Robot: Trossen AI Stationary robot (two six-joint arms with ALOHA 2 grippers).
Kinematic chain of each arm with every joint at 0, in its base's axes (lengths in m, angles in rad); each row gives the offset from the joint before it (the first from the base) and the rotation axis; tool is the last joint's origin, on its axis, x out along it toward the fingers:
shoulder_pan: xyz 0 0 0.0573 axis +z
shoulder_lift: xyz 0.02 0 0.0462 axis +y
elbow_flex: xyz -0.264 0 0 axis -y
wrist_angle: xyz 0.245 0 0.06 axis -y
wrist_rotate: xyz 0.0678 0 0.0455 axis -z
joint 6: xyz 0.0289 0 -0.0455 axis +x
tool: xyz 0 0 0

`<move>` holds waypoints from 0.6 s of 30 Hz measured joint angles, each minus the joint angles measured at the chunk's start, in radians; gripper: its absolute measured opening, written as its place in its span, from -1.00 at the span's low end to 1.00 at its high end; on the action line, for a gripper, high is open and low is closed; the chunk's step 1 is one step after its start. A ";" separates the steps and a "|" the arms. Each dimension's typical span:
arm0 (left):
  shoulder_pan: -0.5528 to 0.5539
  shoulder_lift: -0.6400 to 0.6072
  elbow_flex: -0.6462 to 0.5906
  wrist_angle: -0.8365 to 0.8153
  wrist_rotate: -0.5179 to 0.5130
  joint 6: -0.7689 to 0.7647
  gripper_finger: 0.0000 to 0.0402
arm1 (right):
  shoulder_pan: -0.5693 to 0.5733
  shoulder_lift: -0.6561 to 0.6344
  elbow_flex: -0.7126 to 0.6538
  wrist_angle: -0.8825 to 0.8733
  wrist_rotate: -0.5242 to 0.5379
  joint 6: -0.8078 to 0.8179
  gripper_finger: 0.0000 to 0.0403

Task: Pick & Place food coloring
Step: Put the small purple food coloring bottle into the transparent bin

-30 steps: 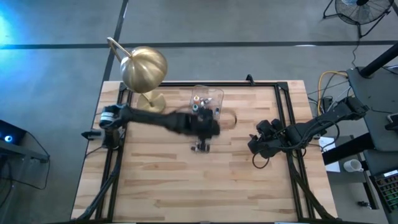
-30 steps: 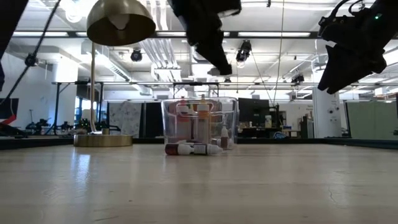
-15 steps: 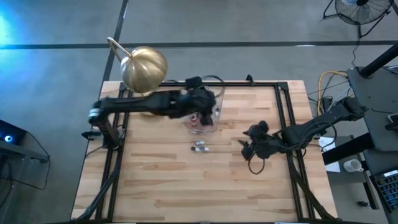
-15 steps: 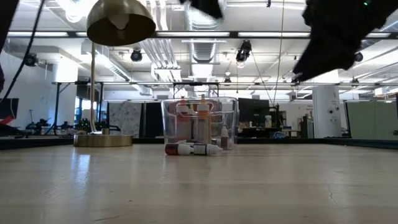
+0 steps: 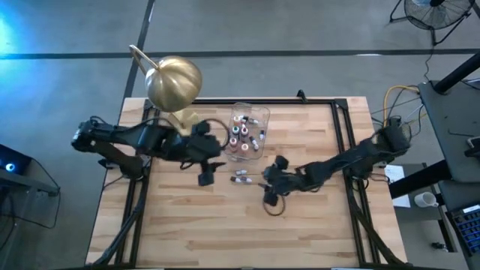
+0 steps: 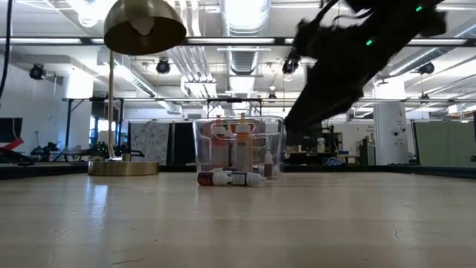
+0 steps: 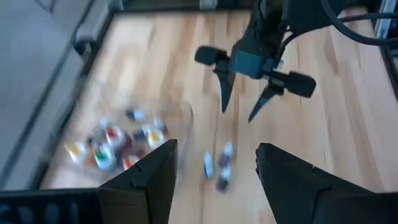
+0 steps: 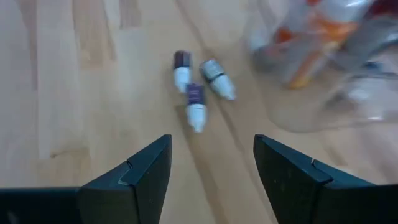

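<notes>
Three food coloring bottles (image 8: 196,88) with whitish bodies lie on their sides on the table (image 5: 187,225), just in front of the clear tub (image 5: 247,135). The tub holds several more bottles (image 7: 112,142), some of them upright. My right gripper (image 8: 211,180) is open and slants down a short way to the right of the loose bottles (image 5: 240,176), touching nothing. My left gripper (image 7: 214,186) is open and empty. It hangs above the table to the left of those bottles (image 5: 208,177).
A brass dome lamp (image 5: 174,84) stands at the far left corner, its base (image 6: 123,168) on the table. A black frame (image 5: 341,142) runs along the table's edges. Bare wood lies toward the near edge.
My left gripper has swung from above the loose bottles, across the tub, then back toward the table's left edge and upward. My right gripper has come down and moved left toward the loose bottles, rolling as it went. The loose bottles have not moved.
</notes>
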 joint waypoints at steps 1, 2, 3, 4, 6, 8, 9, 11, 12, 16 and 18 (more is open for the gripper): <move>-0.015 -0.028 -0.043 0.002 -0.006 -0.023 -0.05 | -0.009 0.039 0.022 0.000 -0.008 -0.007 0.09; -0.028 -0.057 -0.085 0.015 -0.013 -0.045 -0.05 | -0.016 0.077 0.042 -0.007 -0.012 -0.015 0.09; -0.040 -0.093 -0.124 0.030 -0.018 -0.065 -0.05 | -0.025 0.113 0.065 -0.009 -0.013 -0.021 0.09; -0.050 -0.129 -0.164 0.041 -0.019 -0.084 -0.05 | -0.033 0.147 0.090 -0.007 -0.013 -0.022 0.09; -0.062 -0.190 -0.241 0.052 -0.019 -0.115 -0.05 | -0.046 0.203 0.139 -0.008 -0.013 -0.020 0.09; -0.066 -0.243 -0.313 0.058 -0.018 -0.140 -0.04 | -0.058 0.257 0.192 -0.012 -0.013 -0.029 0.09; -0.065 -0.268 -0.343 0.060 -0.019 -0.155 -0.04 | -0.064 0.280 0.217 -0.019 -0.014 -0.036 0.09; -0.064 -0.323 -0.393 0.069 -0.020 -0.172 -0.04 | -0.078 0.323 0.265 -0.052 -0.027 -0.035 0.09; -0.065 -0.352 -0.412 0.078 -0.021 -0.176 -0.04 | -0.085 0.337 0.288 -0.072 -0.032 -0.030 0.09; -0.066 -0.438 -0.469 0.087 -0.022 -0.178 -0.04 | -0.110 0.391 0.368 -0.138 -0.095 0.018 0.09; -0.066 -0.469 -0.485 0.087 -0.022 -0.177 -0.04 | -0.118 0.424 0.394 -0.166 -0.138 0.032 0.07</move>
